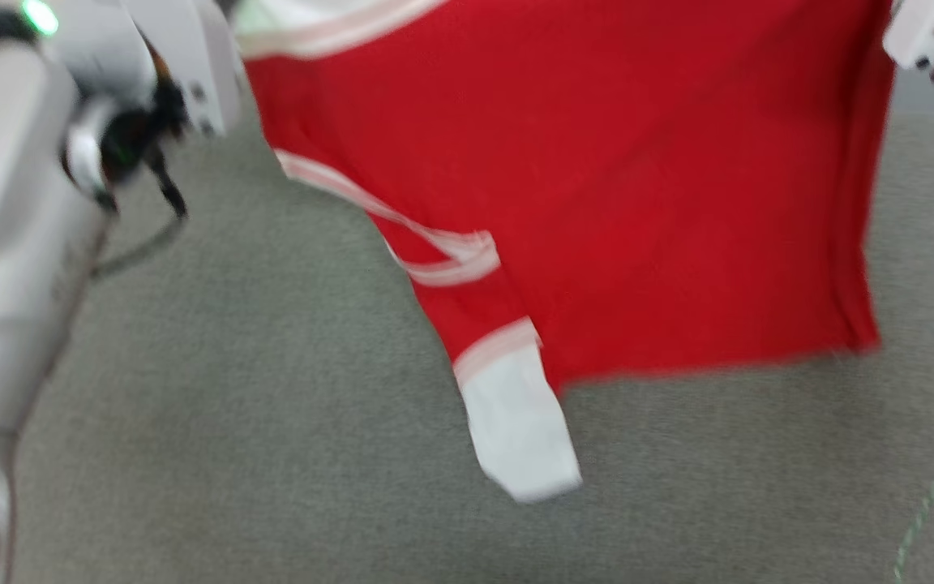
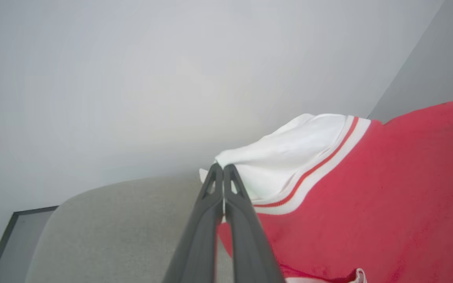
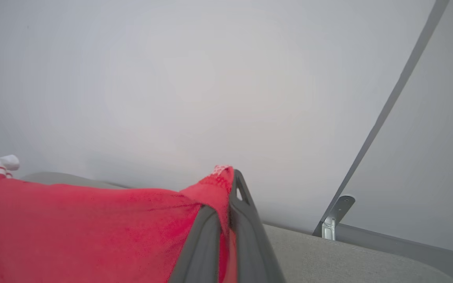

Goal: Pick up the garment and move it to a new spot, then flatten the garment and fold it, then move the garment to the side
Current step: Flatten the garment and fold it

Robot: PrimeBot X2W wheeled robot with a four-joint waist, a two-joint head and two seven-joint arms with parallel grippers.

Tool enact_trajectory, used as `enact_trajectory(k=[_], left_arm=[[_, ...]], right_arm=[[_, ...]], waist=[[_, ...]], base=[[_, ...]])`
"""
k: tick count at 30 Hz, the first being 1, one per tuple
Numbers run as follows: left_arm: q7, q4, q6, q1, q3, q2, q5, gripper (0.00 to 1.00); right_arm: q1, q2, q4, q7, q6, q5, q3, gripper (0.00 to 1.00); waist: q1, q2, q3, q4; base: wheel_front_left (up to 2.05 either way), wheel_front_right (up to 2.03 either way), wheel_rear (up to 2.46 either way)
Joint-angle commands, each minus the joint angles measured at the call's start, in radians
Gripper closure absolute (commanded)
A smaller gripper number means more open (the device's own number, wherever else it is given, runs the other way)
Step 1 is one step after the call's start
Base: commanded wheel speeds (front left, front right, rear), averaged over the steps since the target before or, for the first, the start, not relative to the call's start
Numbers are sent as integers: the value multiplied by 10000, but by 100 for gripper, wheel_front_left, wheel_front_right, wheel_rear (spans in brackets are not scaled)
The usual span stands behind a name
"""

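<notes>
Hanging from your left claw [image 2: 223,169] and right claw [image 3: 228,184], both clamped on it, the garment [image 1: 637,186] is blurred, top edge cropped.

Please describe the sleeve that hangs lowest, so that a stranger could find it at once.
Above the grey surface, the red garment hangs spread between the left gripper and the right gripper. At its lower edge in the head view, one sleeve dangles lowest. Its end is plain white, unlike the red cloth around it.

The left pincer [image 2: 223,168] is clamped on the garment's [image 2: 368,204] white sleeve, above the grey surface [image 2: 124,232].
</notes>
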Motion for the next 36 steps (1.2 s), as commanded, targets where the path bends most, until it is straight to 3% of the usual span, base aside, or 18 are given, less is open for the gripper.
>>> enact_trajectory(k=[1,6,14,19,26,36], left_arm=[[63,193,-21,-357,-43,-1,149,100],[-57,1066,-101,-2052,-119,-58,694,100],[-552,2417,-120,-4076,-167,37,1364,100],[-1448,3162,98,-5205,-131,2,1767,100],[-2323,4048,-48,-6348,-216,-152,2089,100],[-3846,4737,-169,-8428,-466,-391,2711,100]], right_arm=[[-228,109,93,-299,-7,-87,-85,100],[-1090,533,509,-1331,-7,-352,-235,100],[-2045,869,1162,-1445,-7,-297,-466,100],[-2561,864,1396,-1969,-9,-451,-770,100],[-3325,1233,2042,-2794,-9,-830,-1204,100],[-4876,1482,3030,-5576,-9,-2287,-1747,100]], waist=[[0,0,-446,-545],[0,0,-577,-945],[0,0,-155,-1288],[0,0,661,-1359],[0,0,2065,-1539],[0,0,4168,-1827]], base=[[0,0,0],[0,0,0],[0,0,0],[0,0,0],[0,0,0],[0,0,0]])
